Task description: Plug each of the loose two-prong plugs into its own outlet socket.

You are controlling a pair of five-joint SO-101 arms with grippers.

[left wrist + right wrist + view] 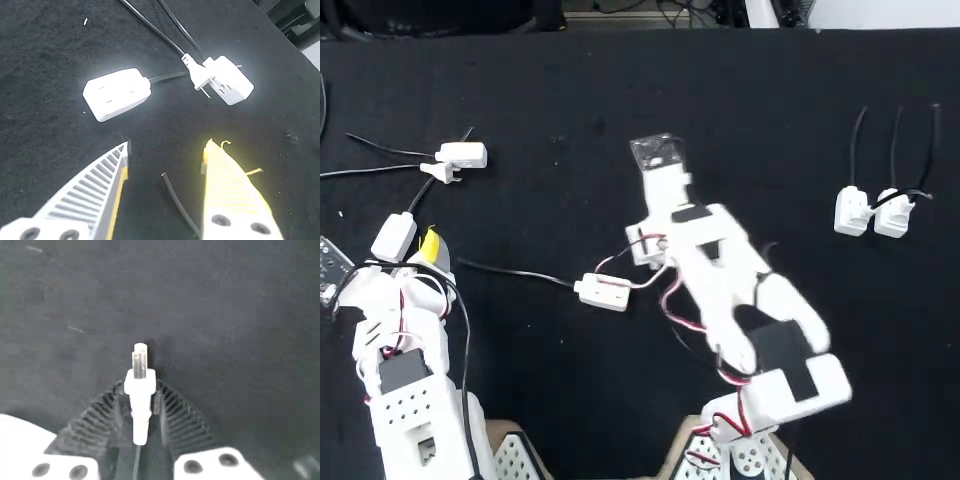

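Note:
My left gripper (165, 150) is open low over the black mat, just short of a white outlet block (117, 93). Beyond it a loose two-prong plug (197, 75) lies with its prongs against a second white outlet (230, 80). In the high view that gripper (412, 255) is at the left, beside the near outlet (395, 235); the plug (442, 172) and the far outlet (462, 153) lie behind. My right gripper (140, 390) is shut on a white plug (140, 382), prongs pointing forward. It hovers mid-table (660, 155).
Another white outlet (603, 291) on a black cord lies just left of the right arm's wrist. Two white outlet blocks (852, 210) (893, 213) with black cords sit at the far right. A short black cord end (175, 200) lies between the left fingers.

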